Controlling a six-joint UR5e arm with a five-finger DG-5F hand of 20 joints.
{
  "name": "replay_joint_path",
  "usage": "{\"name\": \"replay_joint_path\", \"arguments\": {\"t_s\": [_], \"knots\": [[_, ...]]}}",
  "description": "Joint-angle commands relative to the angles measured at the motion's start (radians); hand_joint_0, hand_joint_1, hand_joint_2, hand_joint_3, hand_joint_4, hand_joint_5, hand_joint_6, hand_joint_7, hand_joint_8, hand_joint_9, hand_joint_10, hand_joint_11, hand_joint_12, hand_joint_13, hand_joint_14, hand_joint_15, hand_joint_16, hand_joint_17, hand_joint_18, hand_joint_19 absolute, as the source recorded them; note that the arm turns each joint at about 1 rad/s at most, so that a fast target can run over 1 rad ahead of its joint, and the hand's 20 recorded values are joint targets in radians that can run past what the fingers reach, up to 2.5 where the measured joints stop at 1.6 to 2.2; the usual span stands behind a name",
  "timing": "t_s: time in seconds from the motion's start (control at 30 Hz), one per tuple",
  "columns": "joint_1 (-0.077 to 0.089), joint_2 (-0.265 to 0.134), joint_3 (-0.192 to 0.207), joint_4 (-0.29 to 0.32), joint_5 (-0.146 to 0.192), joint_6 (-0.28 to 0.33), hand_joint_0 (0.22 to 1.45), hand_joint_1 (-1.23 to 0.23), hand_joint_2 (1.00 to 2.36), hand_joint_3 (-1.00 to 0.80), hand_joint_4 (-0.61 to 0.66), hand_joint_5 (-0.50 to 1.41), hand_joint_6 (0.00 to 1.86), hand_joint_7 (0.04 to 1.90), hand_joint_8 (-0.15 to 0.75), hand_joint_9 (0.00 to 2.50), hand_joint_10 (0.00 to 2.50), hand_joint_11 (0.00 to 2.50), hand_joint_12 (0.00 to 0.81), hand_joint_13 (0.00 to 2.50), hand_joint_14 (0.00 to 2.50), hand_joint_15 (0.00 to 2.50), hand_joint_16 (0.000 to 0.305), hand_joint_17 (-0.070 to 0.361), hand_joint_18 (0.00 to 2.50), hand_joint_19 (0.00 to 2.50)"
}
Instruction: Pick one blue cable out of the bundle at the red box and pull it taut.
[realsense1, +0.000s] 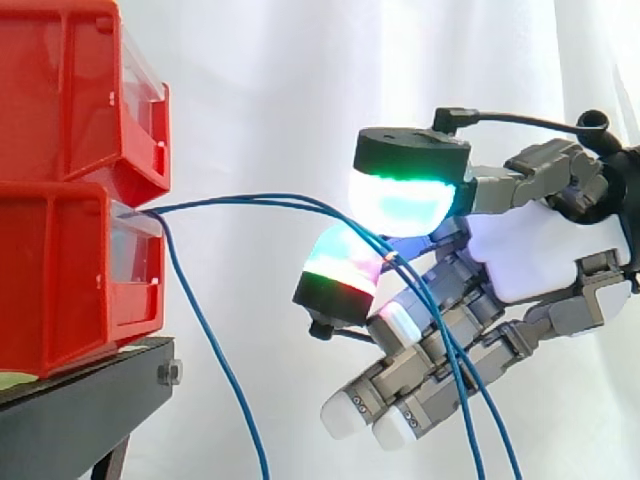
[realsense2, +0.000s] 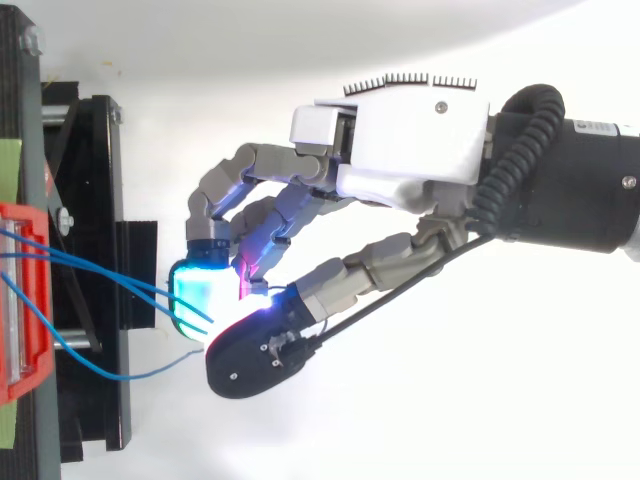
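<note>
Hand (realsense1: 530, 250) pinching blue cables (realsense1: 250, 200) near red box (realsense1: 60, 270).
Thumb pad (realsense1: 400, 200) above one finger's pad (realsense1: 340, 265), other fingers curled downward.

We've got two cameras, both in pretty close. Our side one sits level and looks across: red bins (realsense1: 60, 200) at 9 o'clock, hand (realsense1: 540, 250) coming in from 3. Our top one looks straight down, same layout. Both share the bin fronts, blue cables (realsense1: 262, 198) and hand.
</note>
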Motion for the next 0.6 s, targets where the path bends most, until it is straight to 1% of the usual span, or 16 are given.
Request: {"name": "replay_joint_path", "arguments": {"t_s": [0.0, 0.17, 0.23, 0.33, 0.57], "knots": [[0.0, 0.0, 0.0, 0.0, 0.0, 0.001, 0.65, -0.77, 1.01, -0.39, 0.03, -0.17, 0.93, 0.98, 0.322, 0.96, 0.01, 0.85, 0.371, 0.51, 0.01, 0.22, 0.048, 0.107, 0.5, 0.15], [0.001, 0.0, 0.0, 0.0, 0.0, 0.001, 0.66, -0.76, 1.01, -0.4, 0.02, -0.17, 0.93, 0.96, 0.323, 1.0, 0.02, 0.92, 0.372, 0.52, 0.01, 0.23, 0.048, 0.107, 0.51, 0.15], [0.001, 0.0, 0.0, 0.0, 0.0, 0.001, 0.66, -0.75, 1.01, -0.41, 0.02, -0.17, 0.94, 0.95, 0.325, 1.04, 0.01, 1.03, 0.372, 0.53, 0.01, 0.23, 0.047, 0.107, 0.51, 0.15], [0.0, 0.0, 0.0, 0.0, -0.002, 0.001, 0.67, -0.75, 1.01, -0.42, 0.01, -0.17, 0.94, 0.95, 0.321, 1.09, 0.01, 1.12, 0.374, 0.54, 0.01, 0.24, 0.047, 0.106, 0.52, 0.15], [-0.002, 0.0, 0.0, 0.0, -0.002, 0.001, 0.68, -0.76, 1.0, -0.44, 0.01, -0.18, 0.93, 0.93, 0.312, 1.11, 0.01, 1.18, 0.374, 0.56, 0.01, 0.24, 0.047, 0.106, 0.52, 0.15]]}}
